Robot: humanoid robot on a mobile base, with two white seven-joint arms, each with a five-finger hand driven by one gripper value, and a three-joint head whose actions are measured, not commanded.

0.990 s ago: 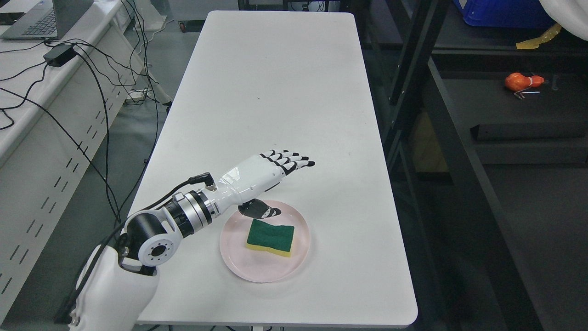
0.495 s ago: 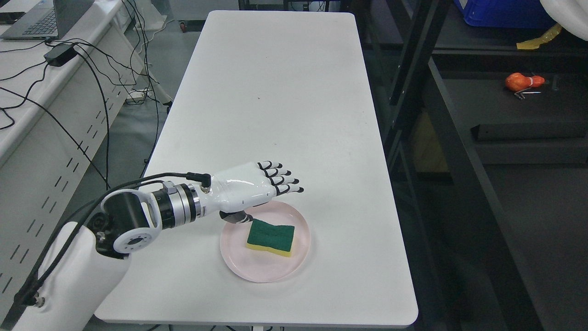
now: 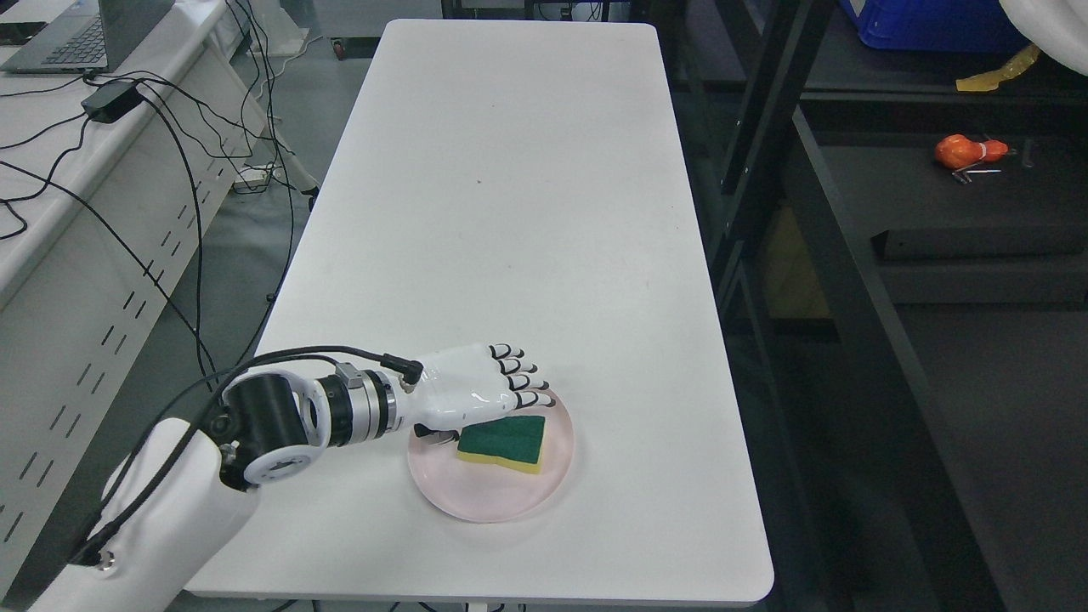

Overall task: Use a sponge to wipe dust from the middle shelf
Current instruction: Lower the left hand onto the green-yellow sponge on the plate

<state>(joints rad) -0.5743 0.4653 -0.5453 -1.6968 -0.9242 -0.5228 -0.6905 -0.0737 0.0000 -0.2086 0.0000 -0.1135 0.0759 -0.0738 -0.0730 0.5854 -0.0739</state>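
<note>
A pink plate [image 3: 476, 501] is seen near the front edge of the white table [image 3: 510, 212]. On the plate a green-and-yellow sponge [image 3: 503, 443] lies flat. The left hand [image 3: 476, 393] is held just behind the sponge, over the plate's back rim, fingers [image 3: 523, 384] extended and nothing grasped. Farther off, right of the table, an orange object [image 3: 965, 151] rests on a dark shelf [image 3: 918, 195].
</note>
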